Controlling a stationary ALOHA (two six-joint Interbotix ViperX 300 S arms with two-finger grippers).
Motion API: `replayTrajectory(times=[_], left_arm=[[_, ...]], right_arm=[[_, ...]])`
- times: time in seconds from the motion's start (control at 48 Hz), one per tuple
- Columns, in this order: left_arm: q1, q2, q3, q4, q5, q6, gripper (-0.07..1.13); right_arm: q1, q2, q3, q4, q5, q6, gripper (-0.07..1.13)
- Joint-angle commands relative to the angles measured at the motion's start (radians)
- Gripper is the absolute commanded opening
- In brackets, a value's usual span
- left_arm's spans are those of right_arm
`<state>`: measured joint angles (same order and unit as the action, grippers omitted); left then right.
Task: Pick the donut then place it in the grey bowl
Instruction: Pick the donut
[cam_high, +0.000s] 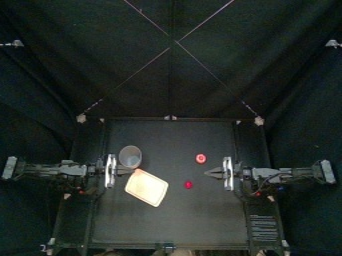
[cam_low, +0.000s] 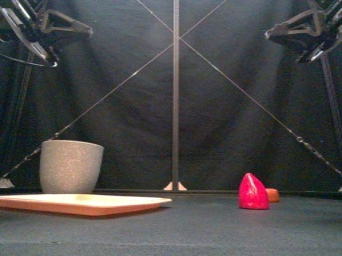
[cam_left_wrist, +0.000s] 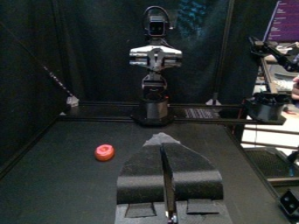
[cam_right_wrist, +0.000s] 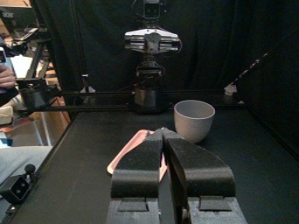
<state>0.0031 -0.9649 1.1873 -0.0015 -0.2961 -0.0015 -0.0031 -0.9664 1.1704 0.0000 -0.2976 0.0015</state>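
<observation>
The donut is a small red ring lying flat on the table right of centre, toward the back; the left wrist view shows the donut too. The grey bowl is a tall speckled cup standing upright at the left, and this cup has nothing visible in it. My left gripper rests at the left edge, shut and empty, close to the cup. At the right edge my right gripper is shut on nothing, a short way from the donut. Both hang well above the table.
A flat pink tray lies at an angle in front of the cup. A pointed red toy stands near the table's middle, in front of the donut. The opposite arm faces each wrist camera.
</observation>
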Motion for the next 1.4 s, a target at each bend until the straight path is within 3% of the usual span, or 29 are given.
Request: replayTrajectory(times=[0.021,0.188,0.354,0.479,0.646,0.708,0.917,1.167,1.396], left_arm=[[0.018,0.002,-0.012,-0.002,-0.002,0.003,0.02],[0.018,0.002,-0.011,-0.002,-0.002,0.005,0.02],[0.018,0.002,-0.011,0.002,-0.002,0.006,0.02],[0.028,0.003,-0.012,0.002,-0.002,0.008,0.02],[0.029,0.003,-0.011,0.002,-0.002,0.006,0.02],[0.029,0.003,-0.011,0.002,-0.002,0.008,0.02],[0.032,0.002,-0.011,0.003,-0.003,0.008,0.02],[0.038,0.002,-0.011,0.003,-0.005,0.008,0.02],[0.04,0.002,0.0,0.003,-0.006,0.008,0.02]], right_arm=[[-0.055,0.029,-0.002,-0.006,0.002,-0.003,0.03],[-0.187,0.091,0.011,-0.008,0.011,0.002,0.04],[-0.324,0.173,0.026,-0.006,0.023,0.003,0.21],[-0.396,0.235,0.04,0.005,0.031,0.006,0.51],[-0.426,0.29,0.051,0.038,0.029,0.015,0.98],[-0.433,0.304,0.055,0.051,0.029,0.014,1.08],[-0.469,0.35,0.072,0.071,0.043,0.017,1.05],[-0.526,0.488,0.031,0.132,0.17,0.017,1.05],[-0.56,0.592,-0.026,0.115,0.199,0.014,1.05]])
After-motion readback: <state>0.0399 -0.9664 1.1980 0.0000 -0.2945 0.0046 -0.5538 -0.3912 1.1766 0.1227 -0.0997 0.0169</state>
